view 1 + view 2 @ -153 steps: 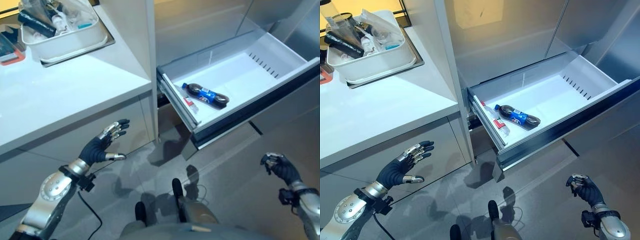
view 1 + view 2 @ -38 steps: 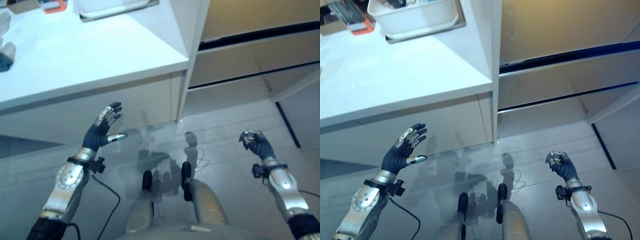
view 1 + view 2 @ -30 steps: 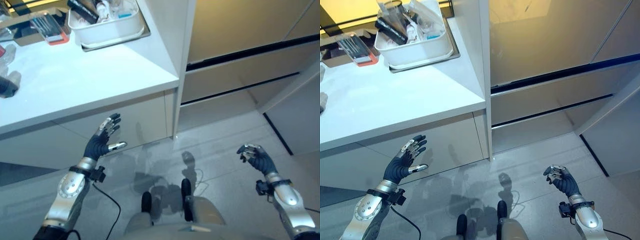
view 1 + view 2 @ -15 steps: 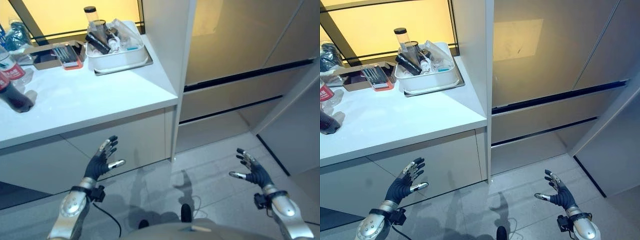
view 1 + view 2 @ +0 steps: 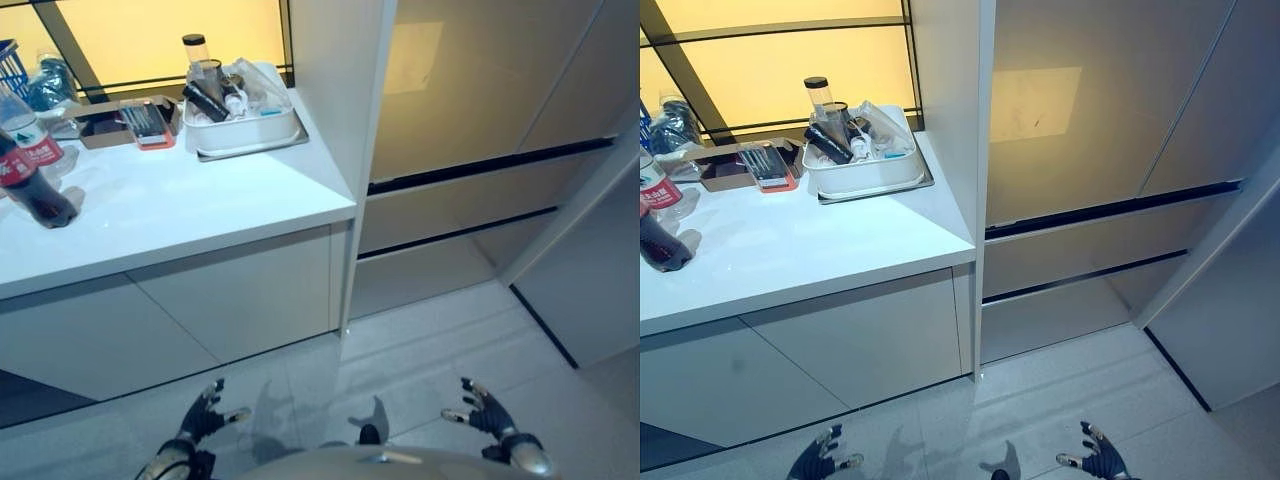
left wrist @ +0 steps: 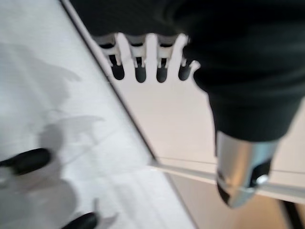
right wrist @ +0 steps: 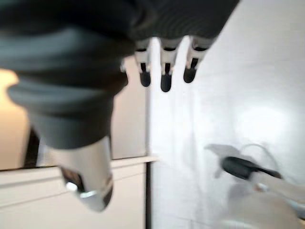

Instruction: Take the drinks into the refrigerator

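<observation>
At the far left of the frame a dark cola bottle with a red label stands upright on the white tabletop, likely heavy, smooth and slippery, best gripped mid-body, while the left hand and right hand hang low, spread and empty.

Head stereo downward; wrist close-ups

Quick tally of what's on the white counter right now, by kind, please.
Drink bottles: 2, a dark cola bottle and a clear bottle behind it
White tub of odds and ends: 1
Metal tray under the tub: 1
Cardboard box of small items: 1
Blue basket: 1
Bagged item: 1
Total: at least 7
</observation>
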You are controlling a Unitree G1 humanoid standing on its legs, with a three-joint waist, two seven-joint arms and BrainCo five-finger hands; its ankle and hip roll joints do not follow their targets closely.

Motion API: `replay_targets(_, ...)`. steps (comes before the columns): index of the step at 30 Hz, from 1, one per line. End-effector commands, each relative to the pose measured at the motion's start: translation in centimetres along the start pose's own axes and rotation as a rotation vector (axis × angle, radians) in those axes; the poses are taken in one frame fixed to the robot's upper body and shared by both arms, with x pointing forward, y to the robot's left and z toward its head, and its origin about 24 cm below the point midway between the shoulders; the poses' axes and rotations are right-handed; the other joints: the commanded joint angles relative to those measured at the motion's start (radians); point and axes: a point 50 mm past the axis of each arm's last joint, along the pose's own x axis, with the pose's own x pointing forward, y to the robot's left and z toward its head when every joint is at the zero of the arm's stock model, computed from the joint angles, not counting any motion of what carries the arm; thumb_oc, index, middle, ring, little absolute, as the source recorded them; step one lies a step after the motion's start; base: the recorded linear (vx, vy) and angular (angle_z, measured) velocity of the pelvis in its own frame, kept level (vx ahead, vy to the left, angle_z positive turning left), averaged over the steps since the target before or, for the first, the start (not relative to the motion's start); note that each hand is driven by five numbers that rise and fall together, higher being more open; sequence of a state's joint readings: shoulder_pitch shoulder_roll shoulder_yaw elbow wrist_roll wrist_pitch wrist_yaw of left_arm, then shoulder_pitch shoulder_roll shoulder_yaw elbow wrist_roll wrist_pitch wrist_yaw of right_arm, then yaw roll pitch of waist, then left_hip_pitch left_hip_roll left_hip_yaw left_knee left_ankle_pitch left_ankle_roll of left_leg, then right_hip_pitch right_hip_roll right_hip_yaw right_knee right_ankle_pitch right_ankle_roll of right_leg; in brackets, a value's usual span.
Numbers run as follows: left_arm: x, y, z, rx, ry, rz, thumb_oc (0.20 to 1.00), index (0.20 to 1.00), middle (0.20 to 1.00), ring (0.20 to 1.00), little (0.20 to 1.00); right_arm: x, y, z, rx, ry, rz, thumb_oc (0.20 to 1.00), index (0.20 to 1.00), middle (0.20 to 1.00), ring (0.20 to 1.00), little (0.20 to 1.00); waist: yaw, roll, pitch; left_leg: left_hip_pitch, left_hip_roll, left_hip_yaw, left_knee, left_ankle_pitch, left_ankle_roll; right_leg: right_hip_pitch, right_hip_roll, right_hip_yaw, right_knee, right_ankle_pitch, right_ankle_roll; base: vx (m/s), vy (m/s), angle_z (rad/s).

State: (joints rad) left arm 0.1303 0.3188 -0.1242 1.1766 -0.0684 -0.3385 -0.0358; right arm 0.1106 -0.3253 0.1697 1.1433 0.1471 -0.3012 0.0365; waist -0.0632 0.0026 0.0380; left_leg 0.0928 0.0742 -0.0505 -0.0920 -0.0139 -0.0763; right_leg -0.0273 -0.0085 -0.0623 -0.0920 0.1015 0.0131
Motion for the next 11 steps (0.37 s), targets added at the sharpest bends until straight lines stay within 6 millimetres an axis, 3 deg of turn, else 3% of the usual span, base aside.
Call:
replay_targets(1,0.6,-0.1,0.2,0.02,0.059,-0.004,1.0,1.0,1.0,1.0,1.0,0.6,0.1,0.2,0.02,0.052,-0.014,1.0,1.0,1.0,1.0,1.0,0.006,-0.029,0.002,0.008,-0.078,0.01,0.005,-0.038,0.073,0.01,-0.048,-0.002,0.105,-0.087,0.092,0.0,0.0,0.0)
replay_targets(6,0.1,-1.8,-2.1,-0.09,0.224,-0.05,1.0,1.0,1.0,1.0,1.0,0.2,0.8,-2.1,0.062,0.209,-0.011,1.0,1.0,1.0,1.0,1.0,0.01,-0.026,-0.023,0.019,-0.079,0.009,0.005,-0.045,0.075,0.031,-0.05,-0.007,0.089,-0.084,0.089,0.03,0.008,0.01)
replay_targets(11,0.3,-2.0,-1.8,-0.074,0.218,-0.062,1.0,1.0,1.0,1.0,1.0,0.2,1.2,-2.0,0.046,0.215,0.009,1.0,1.0,1.0,1.0,1.0,0.014,-0.026,-0.033,0.015,-0.082,0.001,0.005,-0.042,0.075,0.037,-0.054,-0.01,0.083,-0.079,0.089,0.0,0.0,0.0)
